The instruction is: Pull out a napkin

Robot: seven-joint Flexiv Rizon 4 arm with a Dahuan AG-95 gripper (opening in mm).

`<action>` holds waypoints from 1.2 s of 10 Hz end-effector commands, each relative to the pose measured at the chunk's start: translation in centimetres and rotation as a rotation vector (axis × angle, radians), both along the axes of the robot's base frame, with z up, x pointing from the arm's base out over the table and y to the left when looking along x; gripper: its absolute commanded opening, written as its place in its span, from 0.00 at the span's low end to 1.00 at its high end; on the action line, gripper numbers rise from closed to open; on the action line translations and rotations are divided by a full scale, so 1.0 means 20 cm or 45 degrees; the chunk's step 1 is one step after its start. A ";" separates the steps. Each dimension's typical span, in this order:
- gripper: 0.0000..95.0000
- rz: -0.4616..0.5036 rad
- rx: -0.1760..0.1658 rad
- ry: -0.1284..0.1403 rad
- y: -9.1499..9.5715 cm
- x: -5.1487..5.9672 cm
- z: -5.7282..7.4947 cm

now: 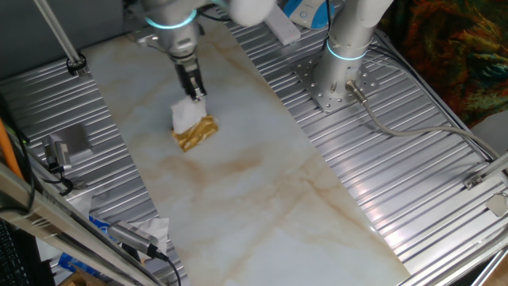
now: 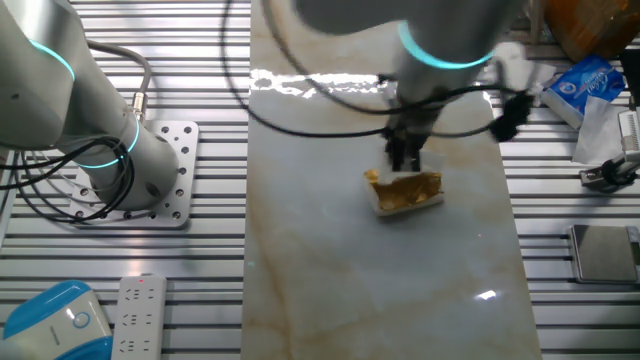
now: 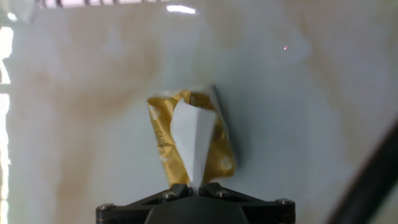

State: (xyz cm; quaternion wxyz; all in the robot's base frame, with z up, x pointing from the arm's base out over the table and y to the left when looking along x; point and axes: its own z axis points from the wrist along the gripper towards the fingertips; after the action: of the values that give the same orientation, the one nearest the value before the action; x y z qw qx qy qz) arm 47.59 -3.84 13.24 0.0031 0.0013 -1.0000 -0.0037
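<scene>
While the gripper (image 3: 194, 185) stands clenched on the tip of the napkin (image 3: 191, 140), the sheet rises as a white cone out of the gold packet (image 3: 163, 143), which lies on the marble counter (image 1: 262, 191) toward its middle in the one fixed view. Napkin: thin, soft, very light, tears easily, judged best held at the pinched peak as now. Packet: light and crinkled, likely to lift or slide with the sheet unless the pull is steady.
</scene>
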 end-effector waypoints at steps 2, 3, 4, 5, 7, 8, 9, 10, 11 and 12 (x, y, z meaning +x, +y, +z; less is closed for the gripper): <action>0.00 0.001 0.003 0.022 -0.01 0.06 -0.10; 0.00 0.001 0.001 0.011 0.00 0.06 -0.07; 0.00 0.003 -0.007 0.016 0.01 0.06 -0.01; 0.00 -0.019 -0.011 0.048 0.05 0.09 0.20; 0.00 -0.038 -0.014 0.105 0.08 0.18 0.42; 0.00 -0.038 -0.007 0.103 0.09 0.20 0.41; 0.00 -0.018 0.004 0.057 0.07 0.16 0.29; 0.00 -0.005 0.003 0.035 0.05 0.09 0.17; 0.00 0.005 0.003 0.013 0.04 0.04 0.09; 0.00 0.011 0.003 0.000 0.02 0.00 0.02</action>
State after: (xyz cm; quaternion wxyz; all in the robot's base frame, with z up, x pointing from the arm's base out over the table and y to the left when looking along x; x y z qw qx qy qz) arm 50.19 -2.67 17.78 0.0264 -0.0038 -0.9996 -0.0059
